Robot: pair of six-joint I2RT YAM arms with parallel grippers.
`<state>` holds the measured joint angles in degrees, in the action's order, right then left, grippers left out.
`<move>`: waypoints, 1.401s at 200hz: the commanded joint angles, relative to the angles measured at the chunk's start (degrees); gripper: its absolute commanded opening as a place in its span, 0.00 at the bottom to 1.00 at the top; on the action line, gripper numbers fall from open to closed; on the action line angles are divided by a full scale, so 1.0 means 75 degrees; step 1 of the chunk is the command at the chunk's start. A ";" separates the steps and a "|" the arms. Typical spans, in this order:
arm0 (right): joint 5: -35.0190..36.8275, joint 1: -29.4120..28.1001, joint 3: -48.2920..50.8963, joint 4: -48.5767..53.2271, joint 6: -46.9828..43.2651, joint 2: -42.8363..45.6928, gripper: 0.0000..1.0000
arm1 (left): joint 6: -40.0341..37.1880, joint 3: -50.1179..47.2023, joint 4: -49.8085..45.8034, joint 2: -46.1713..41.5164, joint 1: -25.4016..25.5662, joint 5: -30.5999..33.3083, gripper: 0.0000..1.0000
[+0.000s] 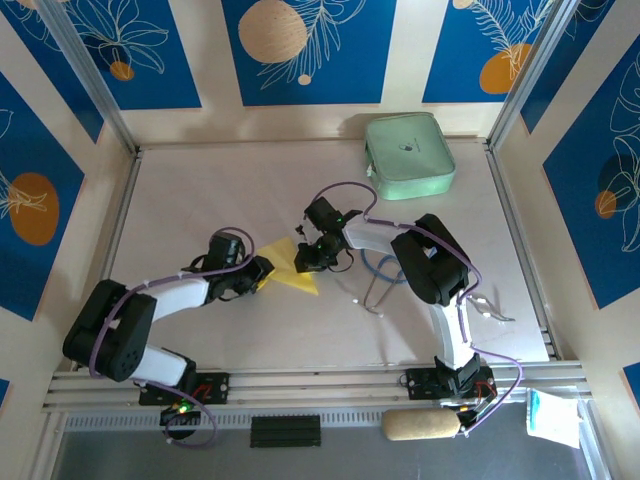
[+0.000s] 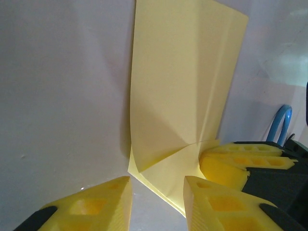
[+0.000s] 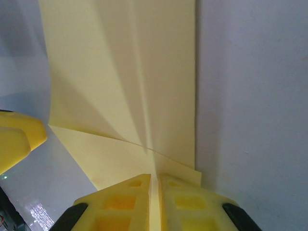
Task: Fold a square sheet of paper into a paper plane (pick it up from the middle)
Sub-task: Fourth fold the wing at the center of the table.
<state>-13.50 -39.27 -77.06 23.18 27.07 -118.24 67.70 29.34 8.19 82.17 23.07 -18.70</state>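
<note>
The right jaws are clenched on the nearest edge of the square sheet of paper, which is partly folded and stretches ahead of them on the worktop. The left jaws stand apart, released, with the sheet's corner just ahead of them.

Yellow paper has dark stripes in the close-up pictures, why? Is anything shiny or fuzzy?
Right wrist view: the grippers cast shadows on the yellow paper, making soft grey bands; the table shows a glare patch at the lower left. Left wrist view: the paper is darkest near its lower crease; the blue cable looks blurry.
</note>
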 commanded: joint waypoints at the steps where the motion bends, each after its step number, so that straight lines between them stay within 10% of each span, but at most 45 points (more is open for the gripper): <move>1: -0.0055 0.0073 -0.0150 0.0107 0.0105 -0.0130 0.14 | 0.0105 -0.0006 0.0422 0.0257 0.0072 -0.0255 0.34; 206: -0.0427 0.0196 -0.0131 -0.0203 -0.0449 0.0147 0.14 | -0.0437 0.0628 0.1161 0.1249 0.0053 -0.0854 0.16; 280: 0.1247 0.0269 0.1107 -0.0733 -0.0587 0.1911 0.28 | -0.0440 0.0871 0.0608 0.0990 0.0073 -0.0454 0.04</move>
<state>-10.31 -37.34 -73.12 19.99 23.99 -110.59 65.49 33.82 15.42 90.91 23.18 -23.70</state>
